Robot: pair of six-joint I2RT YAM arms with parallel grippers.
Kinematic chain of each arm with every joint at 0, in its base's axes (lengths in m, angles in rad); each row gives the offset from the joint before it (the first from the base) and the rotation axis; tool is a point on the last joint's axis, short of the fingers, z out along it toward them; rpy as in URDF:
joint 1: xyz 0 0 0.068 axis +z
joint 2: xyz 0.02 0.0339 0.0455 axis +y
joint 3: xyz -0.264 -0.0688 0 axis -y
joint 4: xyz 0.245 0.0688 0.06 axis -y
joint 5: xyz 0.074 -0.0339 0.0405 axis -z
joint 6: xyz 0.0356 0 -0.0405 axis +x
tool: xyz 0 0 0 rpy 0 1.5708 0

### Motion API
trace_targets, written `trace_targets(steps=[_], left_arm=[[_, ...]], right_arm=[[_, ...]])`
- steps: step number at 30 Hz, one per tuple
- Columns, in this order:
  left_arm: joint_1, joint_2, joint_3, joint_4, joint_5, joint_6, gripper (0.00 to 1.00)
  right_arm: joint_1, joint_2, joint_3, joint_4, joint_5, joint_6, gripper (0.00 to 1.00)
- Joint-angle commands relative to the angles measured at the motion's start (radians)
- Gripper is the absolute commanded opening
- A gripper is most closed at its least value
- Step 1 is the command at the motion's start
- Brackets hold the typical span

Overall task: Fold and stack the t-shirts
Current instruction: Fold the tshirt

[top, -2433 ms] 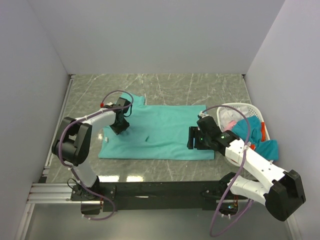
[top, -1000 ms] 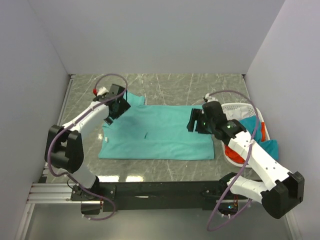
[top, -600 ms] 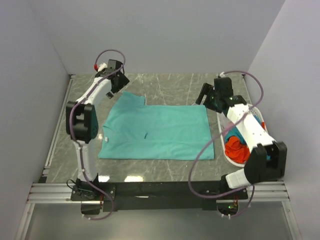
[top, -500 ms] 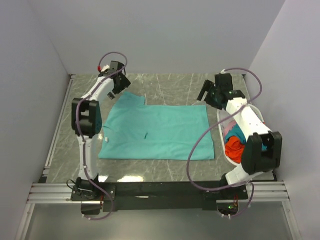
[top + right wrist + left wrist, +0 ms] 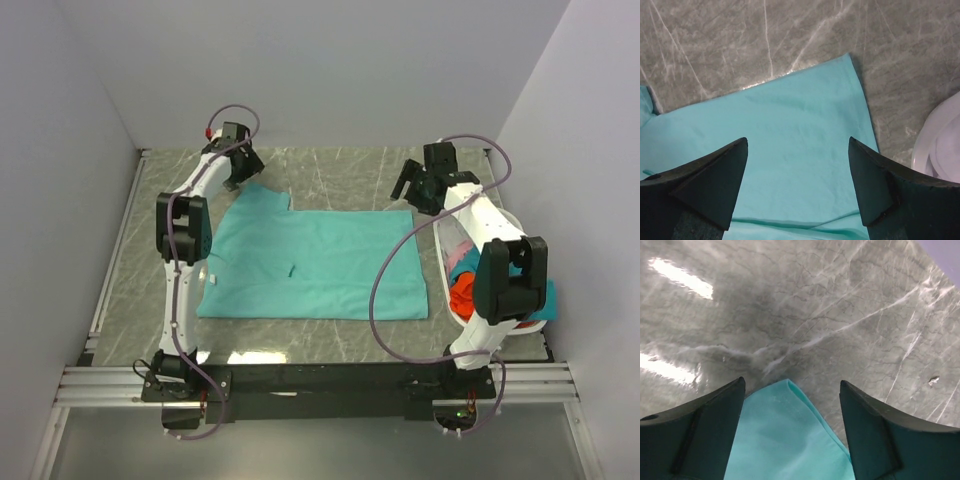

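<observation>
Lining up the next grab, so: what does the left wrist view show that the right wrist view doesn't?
Only the left wrist: a narrow rounded tip of the teal-green t-shirt between the fingers of the open left tool, with glare streaks on the marble table. Only the right wrist: the shirt's square far corner, a wide flat stretch of cloth, and the white basket rim at the lower right, seen past the open right tool. Both: the same shirt lying on marble, tool open and empty above it.

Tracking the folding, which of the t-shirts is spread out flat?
The teal-green cloth t-shirt, flat on the grey marble table; the orange-red shirt is bunched in the white plastic basket.
</observation>
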Motion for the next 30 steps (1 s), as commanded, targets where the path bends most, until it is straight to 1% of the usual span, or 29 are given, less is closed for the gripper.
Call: trace_targets(steps=[1, 5, 6, 8, 9, 10, 11, 12, 13, 14, 15, 19, 24, 25, 30], left_arm=[[0.001, 0.032, 0.023, 0.035, 0.049, 0.026, 0.81], [-0.001, 0.055, 0.032, 0.008, 0.054, 0.026, 0.68], [-0.001, 0.057, 0.027, -0.001, 0.051, 0.028, 0.6], [-0.003, 0.043, -0.009, 0.008, 0.045, 0.029, 0.51], [-0.003, 0.037, -0.025, 0.017, 0.045, 0.031, 0.44], [-0.003, 0.023, -0.041, 0.026, 0.052, 0.042, 0.4], [-0.003, 0.019, -0.064, 0.041, 0.075, 0.045, 0.35], [-0.003, 0.016, -0.071, 0.043, 0.083, 0.046, 0.22], [-0.003, 0.014, -0.072, 0.041, 0.087, 0.051, 0.15], [-0.003, 0.012, -0.071, 0.037, 0.091, 0.052, 0.05], [-0.003, 0.009, -0.072, 0.034, 0.092, 0.054, 0.0], [-0.003, -0.052, -0.124, 0.074, 0.106, 0.071, 0.0], [-0.003, -0.133, -0.224, 0.133, 0.136, 0.063, 0.0], [-0.004, -0.152, -0.244, 0.143, 0.138, 0.063, 0.0], [-0.007, -0.204, -0.315, 0.17, 0.123, 0.057, 0.0]], right_arm=[[-0.001, 0.025, 0.069, 0.035, 0.015, -0.009, 0.87], [-0.001, 0.07, 0.116, 0.014, 0.029, -0.012, 0.87], [-0.001, 0.075, 0.122, 0.011, 0.033, -0.013, 0.86], [-0.002, 0.086, 0.127, 0.009, 0.033, -0.012, 0.87], [-0.002, 0.089, 0.13, 0.009, 0.053, -0.007, 0.87], [-0.002, 0.092, 0.132, 0.007, 0.052, -0.003, 0.86], [-0.004, 0.101, 0.138, 0.007, 0.047, 0.0, 0.86], [-0.004, 0.106, 0.141, 0.006, 0.041, 0.005, 0.86], [-0.002, 0.11, 0.144, 0.004, 0.038, 0.008, 0.85], [-0.005, 0.123, 0.158, -0.002, 0.041, 0.008, 0.85], [-0.002, 0.13, 0.164, -0.006, 0.046, 0.011, 0.85], [-0.004, 0.176, 0.213, -0.031, 0.098, 0.016, 0.84], [-0.002, 0.304, 0.36, -0.091, 0.159, 0.023, 0.83], [-0.002, 0.343, 0.413, -0.104, 0.164, 0.026, 0.81], [-0.001, 0.428, 0.478, -0.091, 0.217, 0.046, 0.76]])
